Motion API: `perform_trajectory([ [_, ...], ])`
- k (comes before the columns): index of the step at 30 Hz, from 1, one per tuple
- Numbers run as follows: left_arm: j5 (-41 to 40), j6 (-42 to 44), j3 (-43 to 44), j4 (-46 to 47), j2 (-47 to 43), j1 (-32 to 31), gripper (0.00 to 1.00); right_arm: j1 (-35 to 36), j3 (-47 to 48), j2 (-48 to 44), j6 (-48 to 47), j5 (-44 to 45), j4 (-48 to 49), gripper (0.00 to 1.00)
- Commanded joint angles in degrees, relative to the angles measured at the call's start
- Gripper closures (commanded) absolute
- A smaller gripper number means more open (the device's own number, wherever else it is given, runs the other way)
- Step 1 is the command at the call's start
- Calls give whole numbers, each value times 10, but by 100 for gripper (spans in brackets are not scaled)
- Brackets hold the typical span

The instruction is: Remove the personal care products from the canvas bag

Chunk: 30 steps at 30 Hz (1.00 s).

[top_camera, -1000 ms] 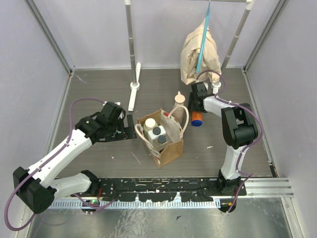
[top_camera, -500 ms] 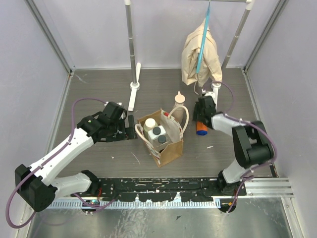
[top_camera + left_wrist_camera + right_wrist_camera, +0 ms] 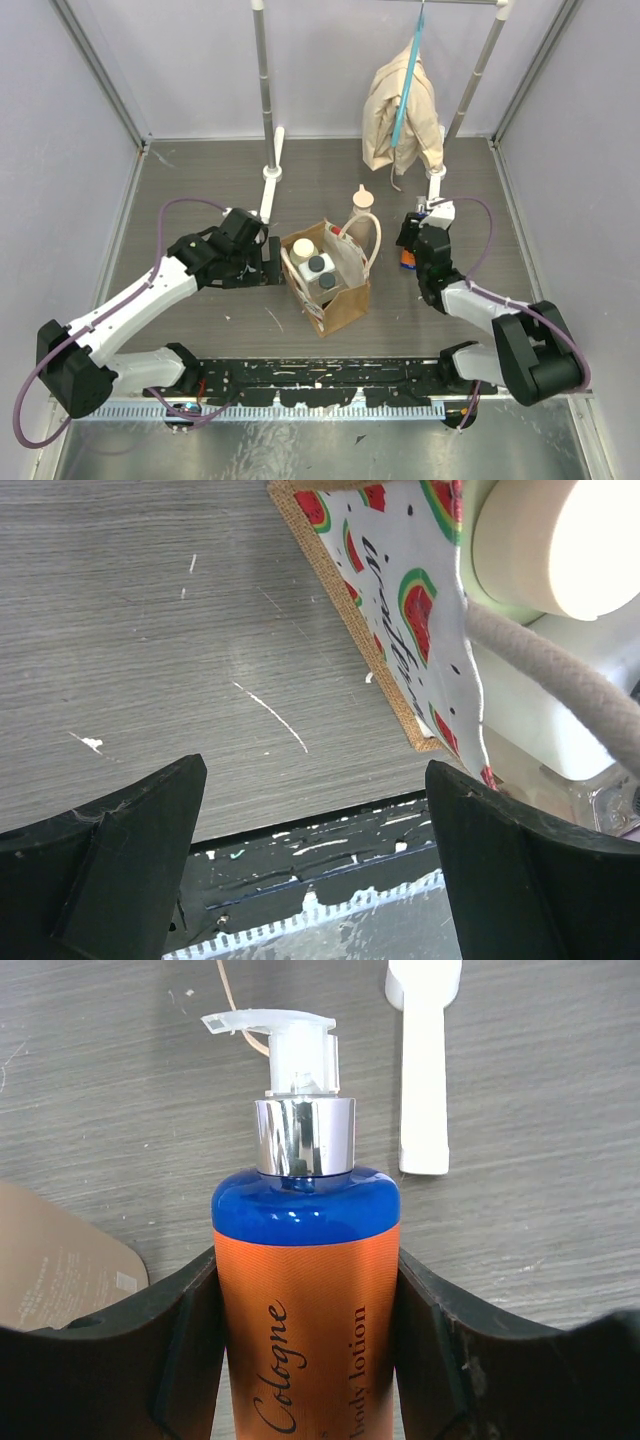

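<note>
The tan canvas bag (image 3: 335, 285) stands mid-table with its cream handles (image 3: 372, 240) up. Inside it sit a cream-capped bottle (image 3: 303, 248) and a white bottle with a dark grey cap (image 3: 318, 266). The beige pointed-top bottle (image 3: 363, 203) stands just behind the bag. My right gripper (image 3: 410, 250) is to the bag's right, shut on the blue bottle with the orange band (image 3: 305, 1290), and both fingers (image 3: 190, 1310) press its sides. My left gripper (image 3: 315, 820) is open beside the bag's left wall, whose watermelon lining (image 3: 400, 590) and cream cap (image 3: 540, 540) show at the upper right of that view.
A beige cloth on a blue hanger (image 3: 403, 115) hangs from the rack at the back right. White rack posts with flat feet (image 3: 270, 180) stand behind the bag, one foot (image 3: 425, 1060) just beyond the held bottle. A black rail (image 3: 320, 375) runs along the near edge.
My right gripper has carried the blue and orange bottle nearer and a little right, away from the hanging cloth, and its arm has folded low. My left gripper edged slightly towards the bag.
</note>
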Motion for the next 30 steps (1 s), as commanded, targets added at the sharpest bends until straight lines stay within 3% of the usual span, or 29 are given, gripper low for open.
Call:
perform_trajectory([
  [1, -7, -9, 2, 13, 3, -13, 1, 81, -3, 45, -83, 164, 269, 99],
  [3, -11, -10, 2, 13, 1, -15, 1, 131, -11, 110, -181, 260, 416, 99],
  [6, -13, -11, 3, 12, -1, -18, 1, 180, -2, 223, -328, 337, 646, 99],
  [17, -37, -13, 3, -19, -25, -22, 1, 189, 86, 331, -279, 332, 660, 99],
  [24, -40, -18, 0, -27, -35, -22, 1, 182, 80, 296, -273, 316, 660, 99],
  [30, -37, -19, 0, -22, -31, -24, 1, 178, 39, 210, -331, 297, 658, 99],
])
